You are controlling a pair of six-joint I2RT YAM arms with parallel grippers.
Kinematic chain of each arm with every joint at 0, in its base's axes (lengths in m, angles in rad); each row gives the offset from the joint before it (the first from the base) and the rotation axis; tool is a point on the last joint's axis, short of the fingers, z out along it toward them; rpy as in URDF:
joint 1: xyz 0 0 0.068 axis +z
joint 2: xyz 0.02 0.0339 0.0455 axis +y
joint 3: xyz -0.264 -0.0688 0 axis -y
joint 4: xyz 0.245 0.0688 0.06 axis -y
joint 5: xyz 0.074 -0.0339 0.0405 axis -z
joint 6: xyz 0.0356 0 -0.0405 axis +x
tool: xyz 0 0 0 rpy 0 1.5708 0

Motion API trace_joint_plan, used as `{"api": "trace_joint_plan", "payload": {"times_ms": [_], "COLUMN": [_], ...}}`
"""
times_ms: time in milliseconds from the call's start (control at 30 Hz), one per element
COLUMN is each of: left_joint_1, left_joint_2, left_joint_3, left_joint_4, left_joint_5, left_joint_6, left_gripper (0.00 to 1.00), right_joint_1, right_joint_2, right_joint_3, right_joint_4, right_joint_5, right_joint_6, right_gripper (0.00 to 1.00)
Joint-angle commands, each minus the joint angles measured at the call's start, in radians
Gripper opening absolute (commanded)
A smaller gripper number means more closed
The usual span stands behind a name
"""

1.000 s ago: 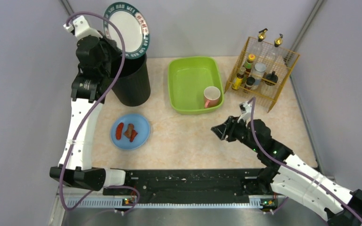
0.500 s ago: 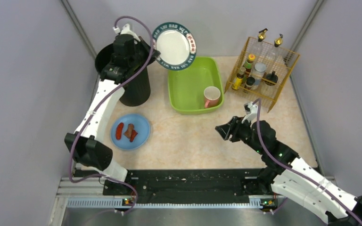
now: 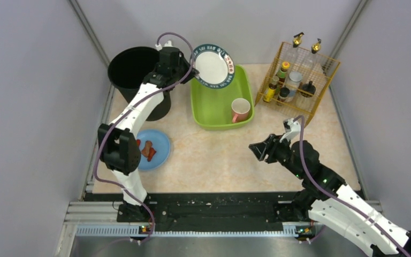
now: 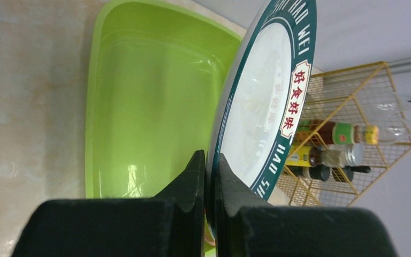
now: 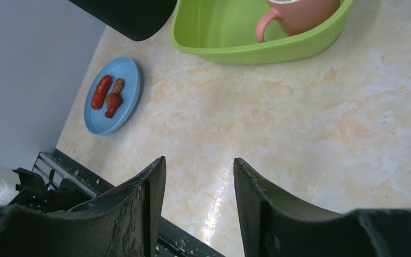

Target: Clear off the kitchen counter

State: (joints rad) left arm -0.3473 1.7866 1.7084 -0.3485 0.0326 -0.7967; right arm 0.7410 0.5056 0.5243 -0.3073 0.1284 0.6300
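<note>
My left gripper is shut on the rim of a white plate with a dark green lettered border, held on edge above the back left of the lime-green tub. In the left wrist view the plate stands between my fingers over the tub. A pink mug lies in the tub. A blue plate with red food pieces sits on the beige kitchen counter. My right gripper is open and empty above the counter.
A black bin stands at the back left. A yellow wire rack of bottles stands at the back right. A black rail runs along the near edge. In the right wrist view show the tub, mug and blue plate.
My left arm has swung the plate right, from above the black bin to over the green tub. My right gripper has drifted slightly right and nearer, still open.
</note>
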Motion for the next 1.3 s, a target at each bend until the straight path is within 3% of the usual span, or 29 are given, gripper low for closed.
{"api": "trace_joint_plan", "payload": {"times_ms": [0,667,1100,1200,1267], "left_joint_1": [-0.001,-0.027,-0.031,-0.03,-0.032], "left_joint_2": [0.07,0.367,0.461,0.471,0.473], "left_joint_3": [0.04,0.134,0.167,0.168,0.163], "left_joint_4": [0.131,0.131,0.118,0.112,0.106], "left_joint_5": [-0.008,0.003,0.01,0.013,0.012], "left_joint_6": [-0.074,-0.162,-0.174,-0.171,-0.167], "left_gripper": [0.0,0.0,0.0,0.09,0.21], "right_joint_1": [-0.012,-0.012,-0.013,-0.012,-0.012], "right_joint_2": [-0.027,-0.043,-0.045,-0.045,-0.045], "right_joint_3": [0.037,0.021,0.008,0.01,0.011], "right_joint_4": [-0.012,-0.038,-0.039,-0.039,-0.041], "right_joint_5": [0.03,0.034,0.038,0.037,0.035], "right_joint_6": [-0.019,-0.026,-0.028,-0.029,-0.031], "right_gripper": [0.49,0.5,0.5,0.51,0.51]}}
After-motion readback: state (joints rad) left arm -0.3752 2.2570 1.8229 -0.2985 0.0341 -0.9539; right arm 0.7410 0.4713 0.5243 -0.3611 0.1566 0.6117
